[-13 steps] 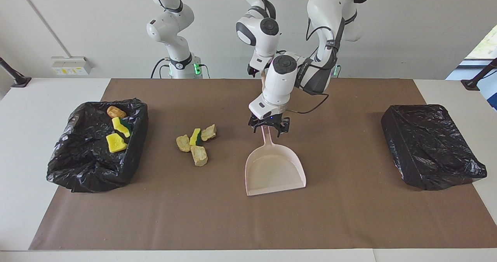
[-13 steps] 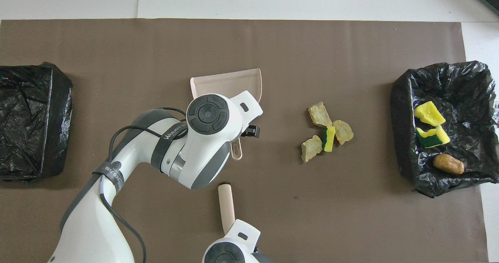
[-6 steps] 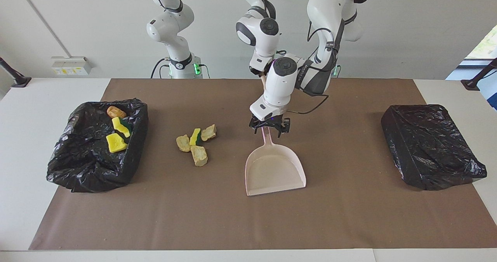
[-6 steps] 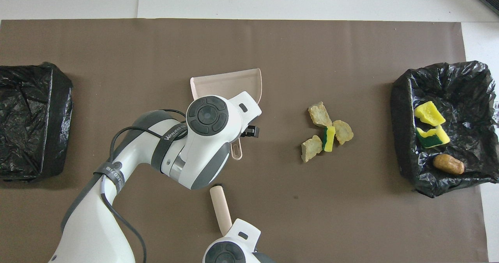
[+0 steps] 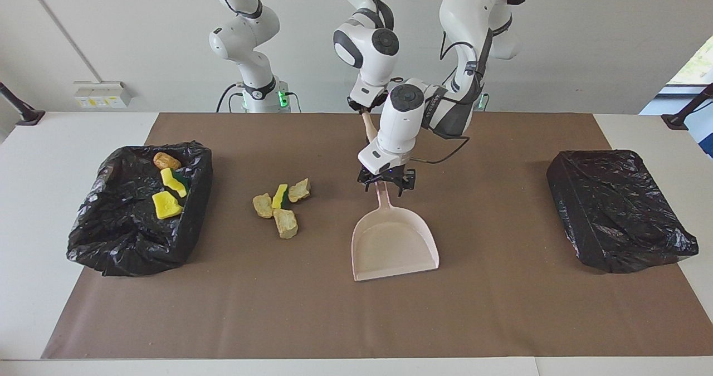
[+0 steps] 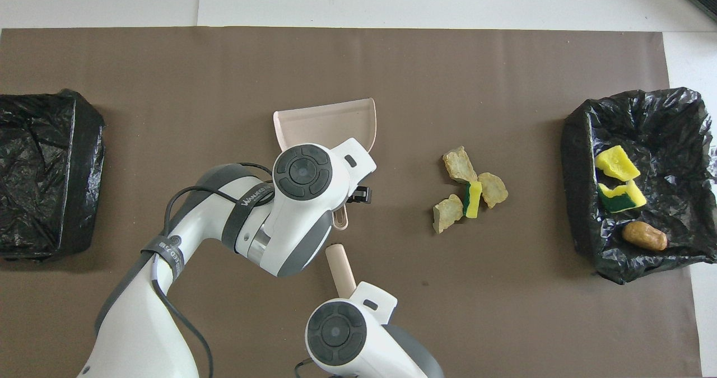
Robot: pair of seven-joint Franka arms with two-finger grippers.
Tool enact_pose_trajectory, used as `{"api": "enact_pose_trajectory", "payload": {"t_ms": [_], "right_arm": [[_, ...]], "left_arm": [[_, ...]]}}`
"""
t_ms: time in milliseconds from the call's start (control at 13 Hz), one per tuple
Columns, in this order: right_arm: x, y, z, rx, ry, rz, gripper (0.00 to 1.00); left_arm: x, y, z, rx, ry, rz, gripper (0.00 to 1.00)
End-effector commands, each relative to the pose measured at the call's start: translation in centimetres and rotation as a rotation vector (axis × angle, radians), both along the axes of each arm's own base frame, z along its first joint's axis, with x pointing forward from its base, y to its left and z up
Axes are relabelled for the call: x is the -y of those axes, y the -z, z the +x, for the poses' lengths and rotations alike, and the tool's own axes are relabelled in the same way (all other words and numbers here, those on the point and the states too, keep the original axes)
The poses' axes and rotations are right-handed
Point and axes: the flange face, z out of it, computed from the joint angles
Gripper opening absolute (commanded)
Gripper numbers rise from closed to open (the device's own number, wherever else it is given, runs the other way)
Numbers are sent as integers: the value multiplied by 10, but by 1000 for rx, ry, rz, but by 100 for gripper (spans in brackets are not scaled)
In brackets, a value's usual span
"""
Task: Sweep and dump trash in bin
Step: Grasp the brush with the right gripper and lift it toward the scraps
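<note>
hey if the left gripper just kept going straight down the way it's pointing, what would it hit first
Most likely the dustpan's handle. The left gripper points down at the table, open, right over that pink handle, where it leaves the dustpan. It already seems very close; whether it touches yet cannot be told.

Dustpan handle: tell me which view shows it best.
The facing view. There the dustpan handle runs bare from the left gripper down to the pan on the brown mat. In the overhead view the left arm's wrist covers nearly all of it; only its rounded end pokes out.
</note>
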Motion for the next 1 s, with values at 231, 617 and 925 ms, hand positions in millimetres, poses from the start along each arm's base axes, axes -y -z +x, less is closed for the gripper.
{"api": "enact_pose_trajectory", "payload": {"t_ms": [231, 617, 925], "right_arm": [[143, -52, 67, -105, -99, 32, 0], [222, -49, 109, -80, -103, -48, 0], [260, -42, 140, 35, -64, -93, 0]], "left_arm": [[5, 2, -11, 4, -96, 3, 34], [-12, -4, 2, 38, -49, 48, 5], [-44, -38, 8, 41, 152, 133, 1]]}}
